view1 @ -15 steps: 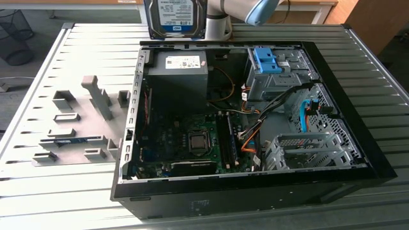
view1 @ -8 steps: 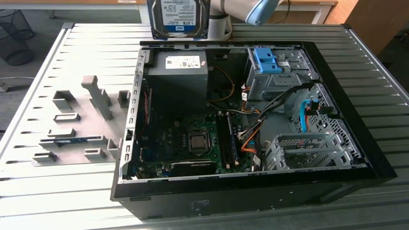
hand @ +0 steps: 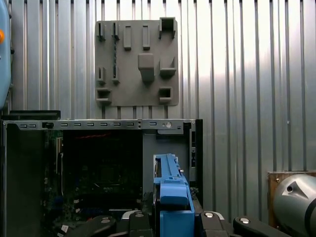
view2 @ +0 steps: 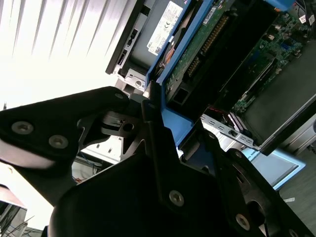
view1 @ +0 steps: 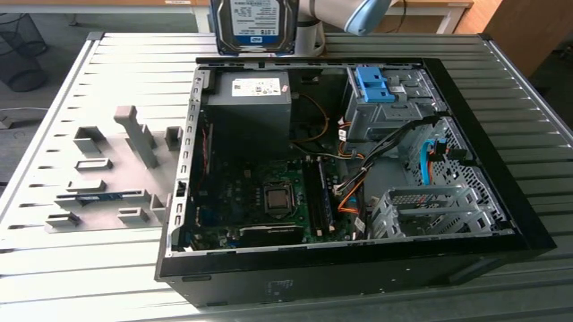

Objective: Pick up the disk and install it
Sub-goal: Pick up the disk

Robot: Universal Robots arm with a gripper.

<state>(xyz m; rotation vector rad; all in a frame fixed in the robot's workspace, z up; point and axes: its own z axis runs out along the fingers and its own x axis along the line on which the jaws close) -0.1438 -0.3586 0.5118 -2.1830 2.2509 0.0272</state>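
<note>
A: Where do we log the disk [view1: 253, 25]?

B: In the air, off the table [view1: 80, 282]. In the exterior view it hangs over the far wall of the open computer case [view1: 501, 221], on edge, with its label face toward that camera. Not installed yet.

A: Grip?

B: We note the fingers [hand: 210, 224] clamped on the disk by its blue caddy. In the first wrist view the caddy's edge rises between them. In the second wrist view the drive's circuit-board side shows beyond the black finger links. We judge the plastic frame was chosen to spare the label and board, and to leave the drive's body free ahead of the fingers.

A: Why on edge?

B: Our reading is that the case lies on its side with the panel off, so its bays open upward. The drive cage [view1: 385, 111], with a bare blue bracket [view1: 376, 84] on it, sits at the far corner, near the power supply [view1: 251, 111]. An edge-on disk would suit a narrow slot, but we cannot confirm which bay is meant.

A: Anything else?

B: A grey fixture board [view1: 107, 174] lies on the table at the exterior view's left, just beside the case. Its pockets look like part rests.
</note>
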